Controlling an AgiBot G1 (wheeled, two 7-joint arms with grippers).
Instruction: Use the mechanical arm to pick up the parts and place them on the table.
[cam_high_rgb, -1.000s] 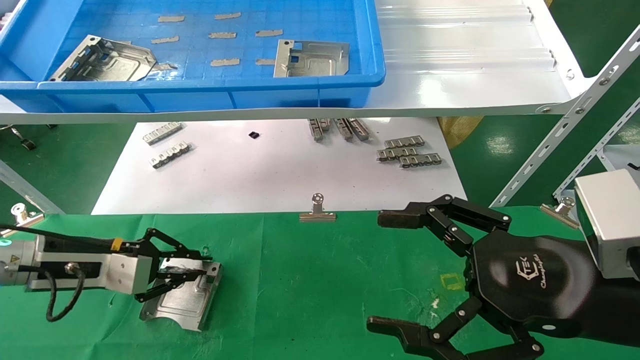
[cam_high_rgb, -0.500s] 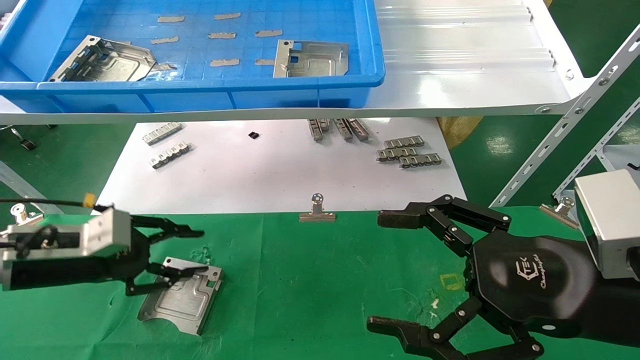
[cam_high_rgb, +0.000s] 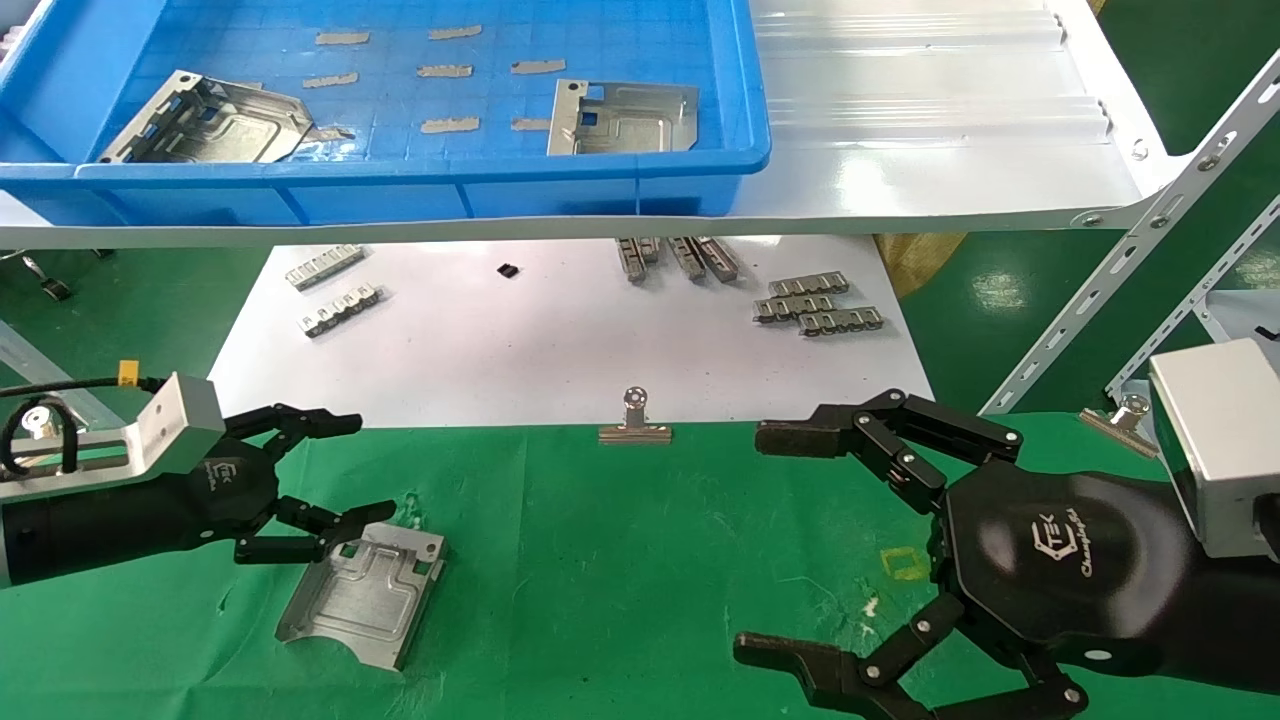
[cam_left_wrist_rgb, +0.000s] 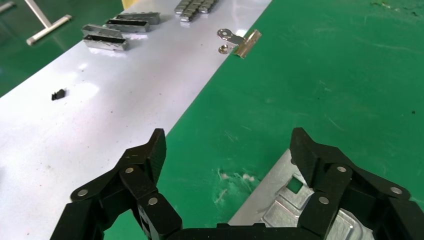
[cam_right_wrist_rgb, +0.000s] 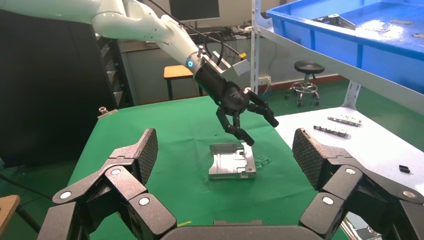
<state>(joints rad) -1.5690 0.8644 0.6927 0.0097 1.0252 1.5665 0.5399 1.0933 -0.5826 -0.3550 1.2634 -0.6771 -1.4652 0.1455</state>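
1 part (cam_high_rgb: 362, 593) lies flat on the green counter (cam_high_rgb: 620, 560), free of any grip. The left end effector (cam_high_rgb: 335, 480) hangs just above its far edge with fingers spread wide and holding nothing — the right wrist view shows the lower fingertip overlapping the plate's edge. 2 more parts (cam_high_rgb: 215, 118) sit in the blue bin (cam_high_rgb: 400, 190) on the shelf above, so the job looks only partly done.

The likeliest trouble comes from that closeness: if the left arm swings away low, a trailing finger could catch the bent-up edge and drag or flip the plate, and the wrinkled cloth may bunch under it. Reaching up for the next part, the arm must clear the shelf lip and the bin wall; a shallow path risks a knock. The thin plates lie flat on the bin floor, so a grip may slip off an edge.

The right end effector (cam_high_rgb: 800, 545) rests parked over the counter's right side, fingers wide and empty, well apart from the part.
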